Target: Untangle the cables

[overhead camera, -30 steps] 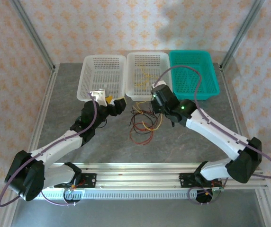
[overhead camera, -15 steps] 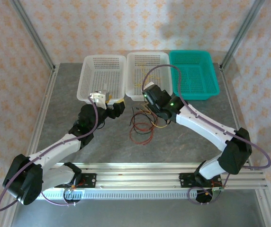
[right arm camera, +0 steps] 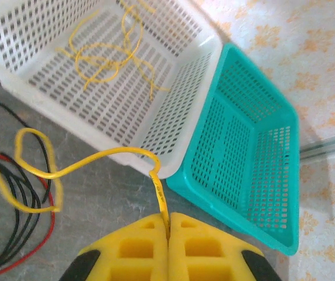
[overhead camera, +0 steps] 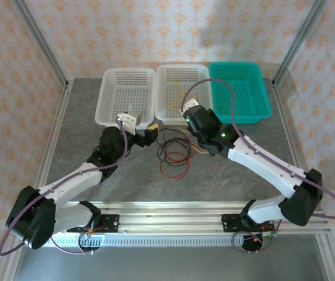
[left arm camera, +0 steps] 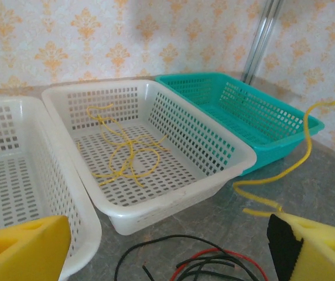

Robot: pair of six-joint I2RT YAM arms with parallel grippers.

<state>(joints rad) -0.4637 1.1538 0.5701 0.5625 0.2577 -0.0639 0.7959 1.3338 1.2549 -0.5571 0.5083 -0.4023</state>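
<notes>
The pile of cables lies on the gray table, just in front of the middle white basket and between the two arms. The pile has black cables and a red cable, all looped over each other.

The left gripper is held high by the left side of the pile. Its two yellow fingers are far apart and nothing is between them. In the left wrist view, the black and red loops lie on the table in the gap between the fingers, close to the basket wall.

The right gripper is on the right side of the pile. Its yellow pads are pressed together, and they pinch the long yellow cable by its end. From the pads this cable goes up a little, then bends left past the corner of the middle white basket. It curls in a loop over the black and red cables.

Another yellow cable lies curled on the floor of the middle white basket. The left white basket and the teal basket stand on each side of it, side by side at the far end of the table
</notes>
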